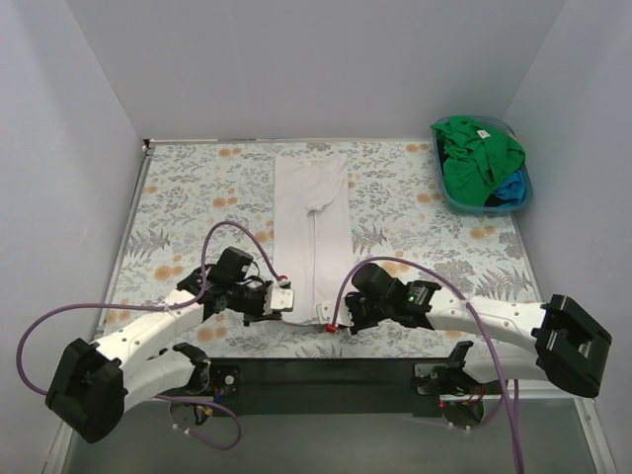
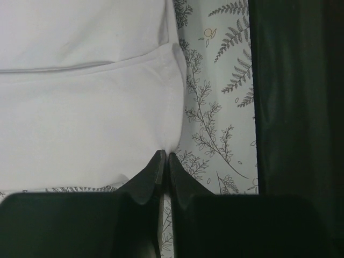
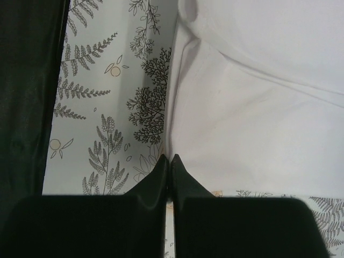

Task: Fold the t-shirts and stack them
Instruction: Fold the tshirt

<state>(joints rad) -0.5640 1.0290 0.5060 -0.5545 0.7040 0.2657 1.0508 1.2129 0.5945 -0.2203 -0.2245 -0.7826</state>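
White shirt (image 1: 311, 207) lies flat mid-table on the floral cloth (image 1: 197, 197). Its sides are folded in, so it's a narrow strip running 12 to 6, near end almost at the dark front edge (image 1: 296, 370). Both arms are low and reach in from 7 and 5. Left gripper (image 1: 289, 299) sits at the strip's 7 o'clock corner. In its wrist view the fingers are nearly closed with a thin gap, right where the shirt's hem meets the cloth. Some fabric is caught between them. Right gripper (image 1: 333, 324) is at the 5 o'clock corner and looks much the same: fingers together, tips pinching the shirt's edge. The shirt's near edge is lifted a little off the cloth at both corners. Blue bin (image 1: 449, 197) stands at the 2 o'clock corner, well apart from the strip. A green shirt (image 1: 474, 148) is bunched on top in it, and a blue shirt (image 1: 512, 188) peeks out under that on the bin's near-right side. Both are crumpled, not folded.
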